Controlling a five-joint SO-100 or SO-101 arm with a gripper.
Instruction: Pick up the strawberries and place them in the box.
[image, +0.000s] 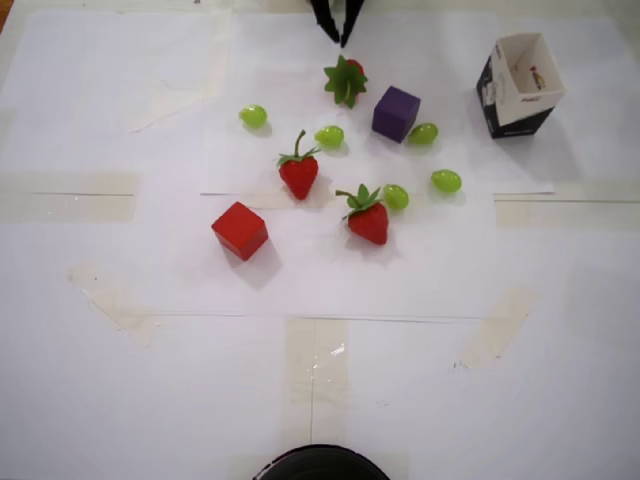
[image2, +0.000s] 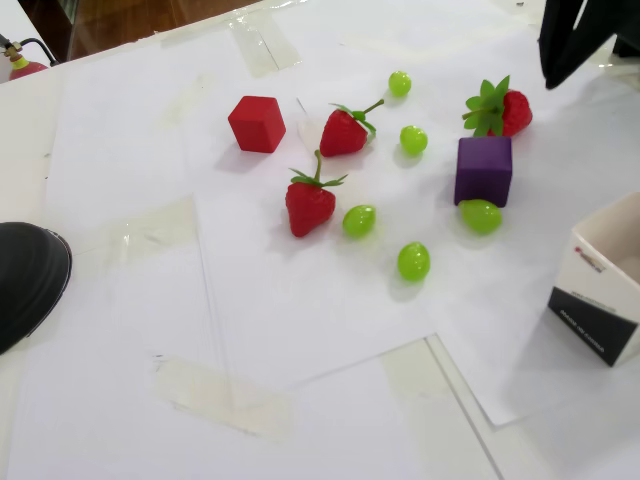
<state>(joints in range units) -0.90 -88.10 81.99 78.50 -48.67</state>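
Three red strawberries with green tops lie on the white paper. One strawberry (image: 345, 80) (image2: 505, 110) is at the top next to the purple cube. Another strawberry (image: 299, 173) (image2: 343, 132) and a third strawberry (image: 368, 220) (image2: 309, 205) lie nearer the middle. The box (image: 492, 92) (image2: 590, 320), dark outside and white inside, stands open-topped at the overhead view's top right. My gripper (image: 340, 40) hangs at the top edge just beyond the top strawberry. Its dark fingers (image2: 560, 50) are slightly parted in a V and hold nothing.
A purple cube (image: 396, 112) (image2: 483, 170) and a red cube (image: 240, 230) (image2: 257, 123) sit among several green grapes, one grape (image: 446, 181) toward the box. A dark round object (image: 320, 465) (image2: 25, 280) sits at the table's near edge. Tape strips hold the paper sheets.
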